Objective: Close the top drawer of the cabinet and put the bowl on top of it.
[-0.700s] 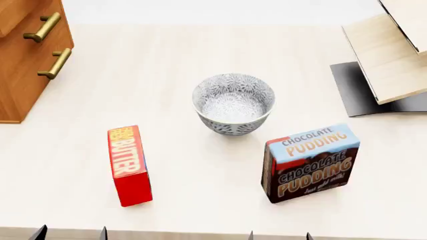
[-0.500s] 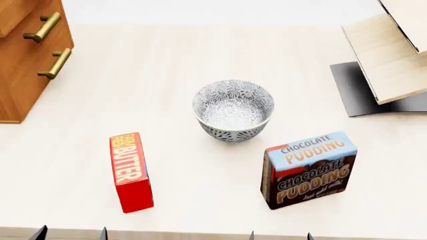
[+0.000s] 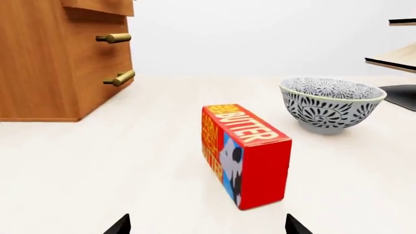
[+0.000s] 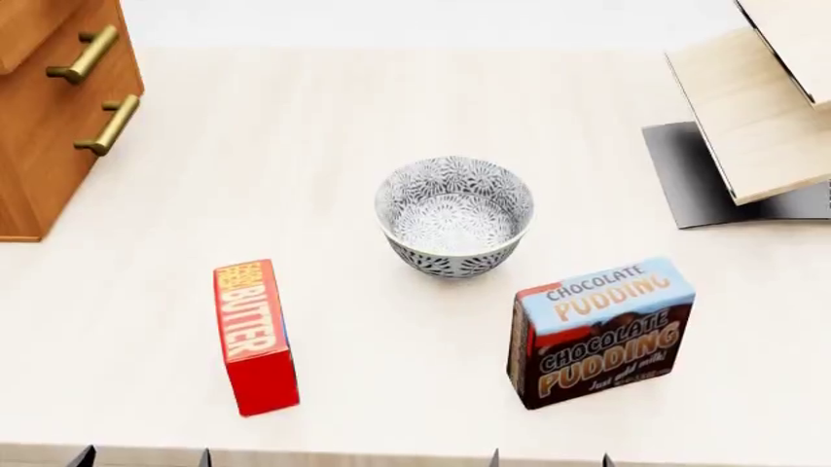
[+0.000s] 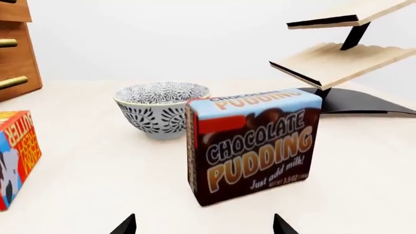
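Bowl (image 4: 453,215), white with a grey leaf-and-flower pattern, stands upright near the middle of the pale tabletop (image 4: 325,146), touching nothing and held by neither arm. The cabinet (image 4: 53,117) occupies the far left corner of the tabletop, well apart from the bowl; its top drawer (image 3: 101,6) juts out past the drawer fronts below it (the left wrist view shows the overhang plainly), so it is not shut. Two brass bar handles show on the lower fronts.

A red butter box (image 4: 255,335) lies toward the near edge, left of the bowl, and a chocolate pudding box (image 4: 601,329) stands toward the near edge on the right, close to the bowl but not touching it. A light-wood rack (image 4: 766,97) with a black base sits at the far right corner.

Only dark fingertips of the left gripper (image 3: 206,225) and the right gripper (image 5: 203,224) peek in at the near edge; each pair stands wide apart, gripping nothing.
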Tool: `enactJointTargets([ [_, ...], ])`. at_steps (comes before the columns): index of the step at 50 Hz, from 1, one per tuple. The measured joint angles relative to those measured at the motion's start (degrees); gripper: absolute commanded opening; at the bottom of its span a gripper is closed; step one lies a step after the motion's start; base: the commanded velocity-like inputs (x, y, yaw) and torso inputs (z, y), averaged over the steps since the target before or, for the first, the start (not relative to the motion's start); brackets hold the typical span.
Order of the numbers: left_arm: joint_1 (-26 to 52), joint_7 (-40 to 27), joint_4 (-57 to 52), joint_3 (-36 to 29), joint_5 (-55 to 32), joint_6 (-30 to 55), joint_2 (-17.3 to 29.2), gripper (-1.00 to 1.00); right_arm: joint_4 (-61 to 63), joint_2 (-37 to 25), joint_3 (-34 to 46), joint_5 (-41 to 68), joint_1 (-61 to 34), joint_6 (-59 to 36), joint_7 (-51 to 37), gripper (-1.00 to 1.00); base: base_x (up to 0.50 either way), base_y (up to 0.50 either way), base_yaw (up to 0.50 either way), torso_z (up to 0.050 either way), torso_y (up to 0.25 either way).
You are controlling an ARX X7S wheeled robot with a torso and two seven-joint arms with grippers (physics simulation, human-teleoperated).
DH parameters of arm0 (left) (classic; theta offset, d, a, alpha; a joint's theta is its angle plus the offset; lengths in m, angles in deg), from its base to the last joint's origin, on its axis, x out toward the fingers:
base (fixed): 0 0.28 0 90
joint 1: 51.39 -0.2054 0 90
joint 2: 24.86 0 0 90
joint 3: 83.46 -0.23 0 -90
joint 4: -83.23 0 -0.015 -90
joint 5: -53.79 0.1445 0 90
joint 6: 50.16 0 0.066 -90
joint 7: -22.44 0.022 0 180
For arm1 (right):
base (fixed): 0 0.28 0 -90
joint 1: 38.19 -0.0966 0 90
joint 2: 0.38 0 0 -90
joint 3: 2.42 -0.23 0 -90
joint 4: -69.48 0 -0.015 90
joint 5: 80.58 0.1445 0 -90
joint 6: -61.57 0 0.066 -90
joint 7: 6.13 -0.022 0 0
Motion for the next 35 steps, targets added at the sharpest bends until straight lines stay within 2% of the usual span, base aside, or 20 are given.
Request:
enactJointTargets([
  [35, 0.48, -2.26, -0.31, -2.7, -2.7, 1.59, 2.55, 1.0, -0.4, -2.25, 2.58, 2.27, -0.47, 0.11, -3.2, 1.0, 0.0, 0.0, 0.0, 0.05, 0.0],
])
